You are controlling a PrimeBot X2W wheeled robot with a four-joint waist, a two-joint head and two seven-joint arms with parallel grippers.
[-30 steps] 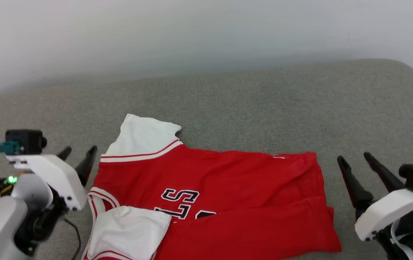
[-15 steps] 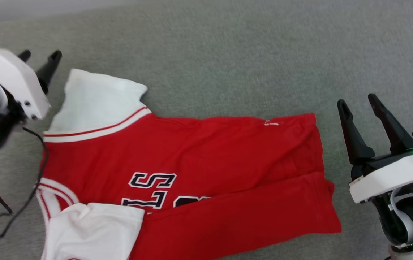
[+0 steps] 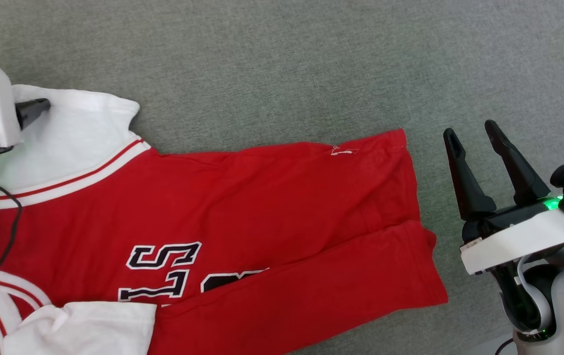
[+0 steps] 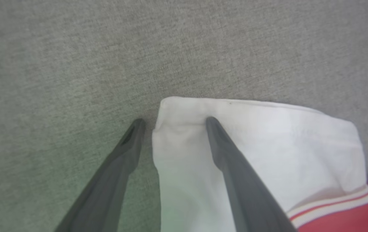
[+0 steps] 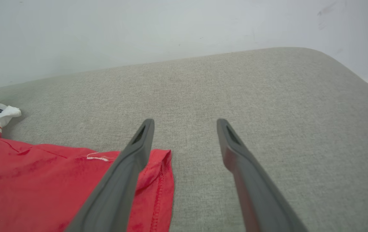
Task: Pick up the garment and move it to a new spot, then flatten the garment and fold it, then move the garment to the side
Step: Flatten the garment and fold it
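left gripper (image 4: 174,121) jaws spread wide, holding nothing. in the left wrist view one finger sits over the corner of the white sleeve (image 4: 251,145), the other over bare grey fabric surface (image 4: 74,64) just beside the sleeve's edge, so the jaws straddle that edge. cannot tell if the fingertips touch the cloth. in the head view its white housing is at the left edge with one dark finger poking over the sleeve. a black cable (image 3: 13,231) hangs from that wrist across the garment's left end.

right gripper (image 3: 470,128) also wide open and empty, fingers pointing up the head view, just beside the hem, apart from it. green light (image 3: 552,202) on its wrist. in the right wrist view one finger overlaps the hem corner, the other is over bare surface.

garment (image 3: 262,207) lies sideways on the grey surface, neck end toward the robot's left, hem toward its right. mostly flat. the near long edge is folded up over the body as a red flap, hiding the lower part of the black chest letters (image 3: 163,268). second white sleeve (image 3: 84,328) is folded in at the lower left, striped trim beside it. small white stitch mark (image 3: 343,151) near the far hem corner. pale wall (image 5: 138,32) behind the surface in the right wrist view.
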